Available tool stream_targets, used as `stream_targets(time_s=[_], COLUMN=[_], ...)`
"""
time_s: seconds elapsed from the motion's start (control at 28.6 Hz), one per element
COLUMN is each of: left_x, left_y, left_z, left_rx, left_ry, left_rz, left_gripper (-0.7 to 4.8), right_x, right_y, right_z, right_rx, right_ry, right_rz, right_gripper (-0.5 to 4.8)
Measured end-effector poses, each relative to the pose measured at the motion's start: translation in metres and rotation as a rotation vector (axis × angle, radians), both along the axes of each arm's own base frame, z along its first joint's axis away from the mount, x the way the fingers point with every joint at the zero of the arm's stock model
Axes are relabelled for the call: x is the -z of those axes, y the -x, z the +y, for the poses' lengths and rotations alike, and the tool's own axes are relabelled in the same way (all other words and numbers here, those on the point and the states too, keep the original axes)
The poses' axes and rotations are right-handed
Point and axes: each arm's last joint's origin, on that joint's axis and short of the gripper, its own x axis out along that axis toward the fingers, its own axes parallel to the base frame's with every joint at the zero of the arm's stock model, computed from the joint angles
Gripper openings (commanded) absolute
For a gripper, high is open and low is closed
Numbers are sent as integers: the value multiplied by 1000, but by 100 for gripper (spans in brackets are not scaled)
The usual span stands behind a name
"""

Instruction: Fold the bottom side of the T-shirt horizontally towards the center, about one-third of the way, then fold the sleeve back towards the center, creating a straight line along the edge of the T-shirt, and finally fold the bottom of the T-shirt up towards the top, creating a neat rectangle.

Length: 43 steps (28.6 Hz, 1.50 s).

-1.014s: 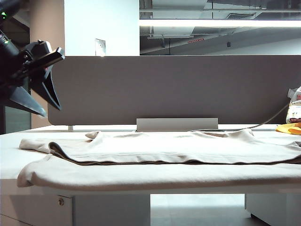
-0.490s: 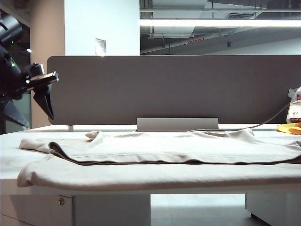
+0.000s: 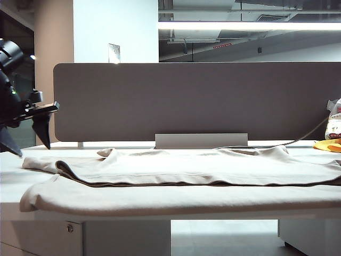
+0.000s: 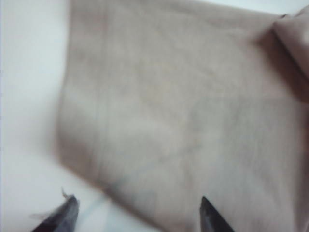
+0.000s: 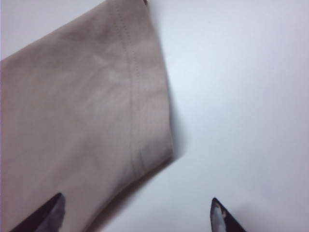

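Observation:
The pale beige T-shirt [image 3: 186, 170] lies spread across the white table [image 3: 10, 176], with one long side folded over the middle. My left gripper [image 3: 29, 149] hangs open just above the shirt's left end. In the left wrist view its jaws [image 4: 138, 199] stand wide apart over a cloth edge of the T-shirt [image 4: 169, 96], holding nothing. My right gripper [image 5: 136, 198] is out of the exterior view. It is open over a corner of the T-shirt [image 5: 72, 106], where a straight hem with a stitched band [image 5: 133, 96] ends, likely the bottom of the T-shirt.
A grey partition panel [image 3: 197, 101] stands along the table's far edge, with a low white box [image 3: 201, 141] in front of it. At the far right lie a small yellow thing [image 3: 327, 145], a printed bag [image 3: 334, 125] and a cable [image 3: 303, 137].
My left gripper has come down and to the left, from high beside the panel to just above the shirt's left end, and its jaws have widened. The shirt has not moved.

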Motion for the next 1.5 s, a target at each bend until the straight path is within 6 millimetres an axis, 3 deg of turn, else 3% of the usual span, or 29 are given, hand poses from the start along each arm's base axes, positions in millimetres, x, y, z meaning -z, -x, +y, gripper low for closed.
stream_targets(time_s=[0.45,0.84,1.08,1.19,1.43,1.5], left_x=[-4,10,17,20,23,23], left_y=[-22,-49,-52,-53,-55,-55], left_z=[6,11,11,11,10,9], left_rx=[-28,-34,-32,-32,-18,-9], left_ry=[-78,-76,-75,-75,-72,-75], left_rz=[-13,51,74,78,76,75], left_gripper=[323,321,300,288,167,124], right_x=[8,8,15,17,23,24], right_y=[-28,-31,-37,-42,-50,-51], right_z=[-11,-11,-7,-3,13,15], right_rx=[-6,-6,-22,-36,-78,-85], right_ry=[7,12,9,8,2,0], right_rz=[-14,-19,-12,-16,-7,-6], right_gripper=[381,378,377,328,146,74])
